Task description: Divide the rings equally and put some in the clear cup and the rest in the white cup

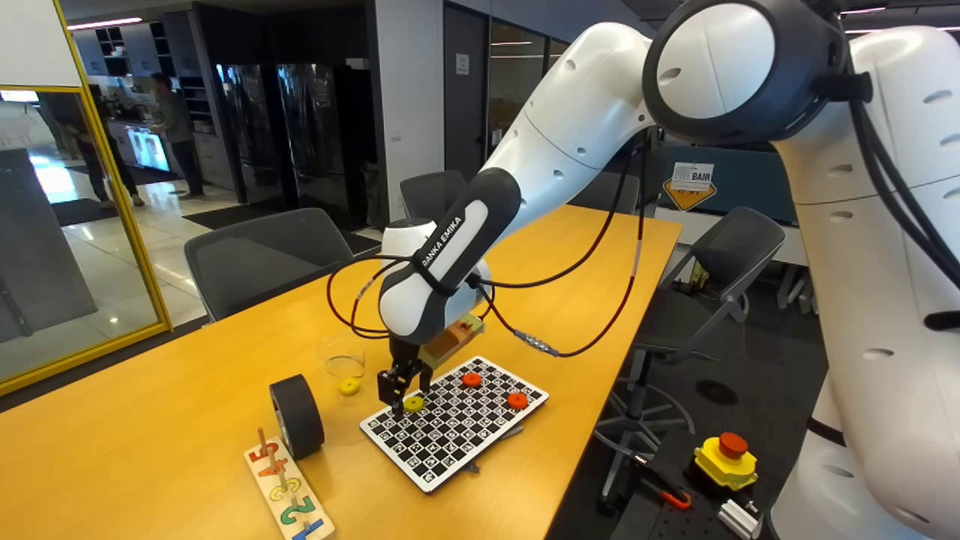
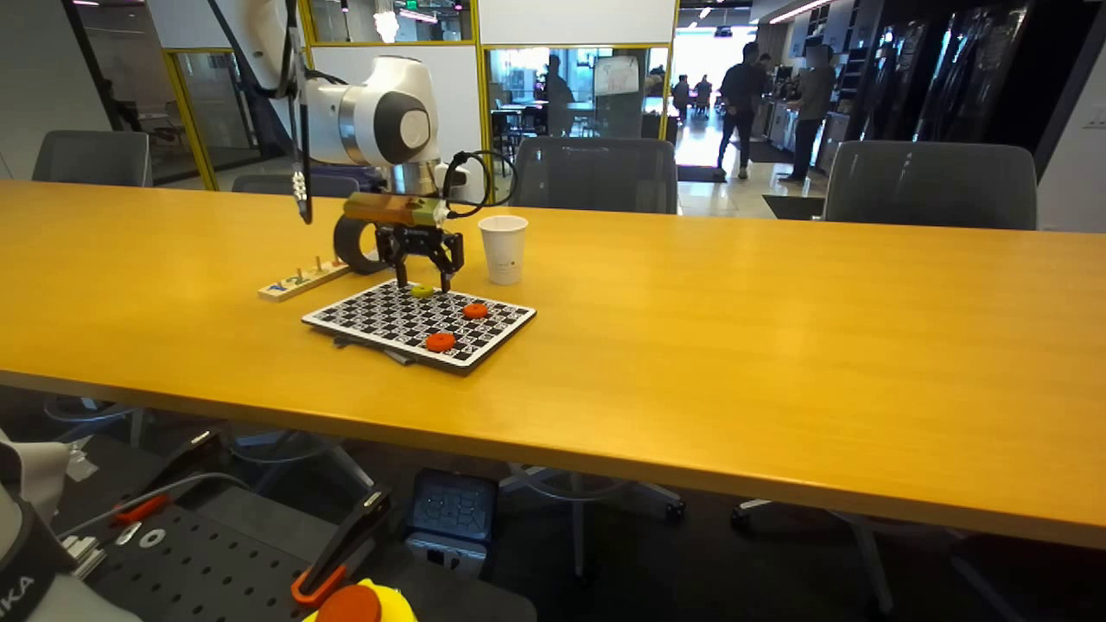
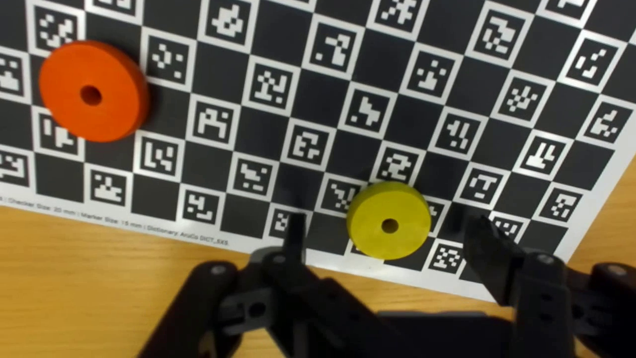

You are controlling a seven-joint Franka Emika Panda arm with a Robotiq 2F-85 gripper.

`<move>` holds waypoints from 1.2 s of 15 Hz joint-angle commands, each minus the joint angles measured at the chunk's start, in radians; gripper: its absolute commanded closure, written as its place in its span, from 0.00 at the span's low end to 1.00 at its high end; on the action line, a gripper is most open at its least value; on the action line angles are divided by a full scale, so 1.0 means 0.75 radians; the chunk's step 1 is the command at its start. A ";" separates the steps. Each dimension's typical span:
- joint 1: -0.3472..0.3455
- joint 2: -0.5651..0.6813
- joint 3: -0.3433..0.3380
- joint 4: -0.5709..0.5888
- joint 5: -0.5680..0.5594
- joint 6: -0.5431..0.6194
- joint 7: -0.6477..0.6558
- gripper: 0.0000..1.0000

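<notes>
My gripper [image 3: 388, 222] is open, pointing down, its fingers on either side of a yellow ring [image 3: 390, 223] with a gap at each side. That ring lies flat near the edge of a checkered board [image 2: 380, 318]. Two orange rings [image 1: 472, 380] [image 1: 517, 400] rest on the same board; the wrist view shows an orange ring [image 3: 92, 92] at upper left. A clear cup [image 1: 344, 354] stands beyond the board, faintly outlined. Another yellow ring [image 1: 349, 386] shows at its base, seemingly inside. The white cup [image 2: 504, 249] stands upright behind the board.
A thick black roll [image 1: 297, 416] stands on edge near the board. Close by lies a wooden number strip with upright pegs [image 1: 289, 487]. Grey pieces [image 1: 510, 433] stick out from under the board. A cable [image 1: 570, 352] hangs from the arm in a loop.
</notes>
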 commanded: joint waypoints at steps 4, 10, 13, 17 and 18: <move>0.026 0.021 -0.036 0.040 -0.030 0.029 0.053 0.71; 0.031 -0.051 -0.030 0.020 -0.023 0.012 0.064 0.79; 0.036 -0.102 -0.023 0.029 -0.021 0.004 0.057 0.79; 0.043 -0.143 -0.019 0.091 -0.025 -0.028 0.051 0.79; 0.048 -0.140 -0.019 0.118 -0.032 -0.034 0.049 0.79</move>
